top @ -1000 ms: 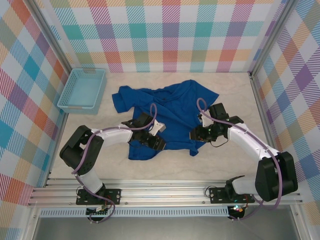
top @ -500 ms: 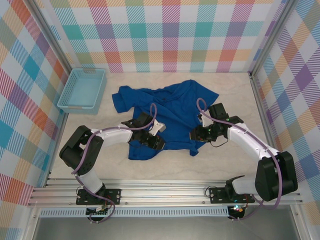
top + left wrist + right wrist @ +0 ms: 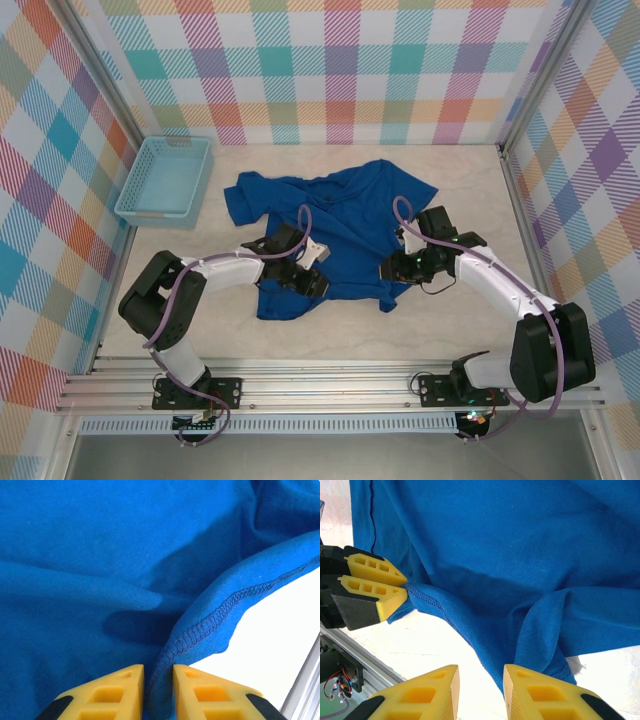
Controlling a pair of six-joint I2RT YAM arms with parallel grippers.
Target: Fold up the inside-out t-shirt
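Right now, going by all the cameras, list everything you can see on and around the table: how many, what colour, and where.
inside-out t-shirt: one, royal blue, lying rumpled across the middle of the table.
basket: one, light blue mesh, far left corner of the table, apart from the shirt.
table: one, cream, under everything.
walls: three, pastel plaid, on the left, far and right sides.
rail: one, silver metal, along the near edge, carrying both arm bases.
left gripper: one, yellow fingers, closing on the shirt's near hem.
right gripper: one, yellow fingers, at the shirt's near right corner, a fold of cloth below its slightly parted fingers.
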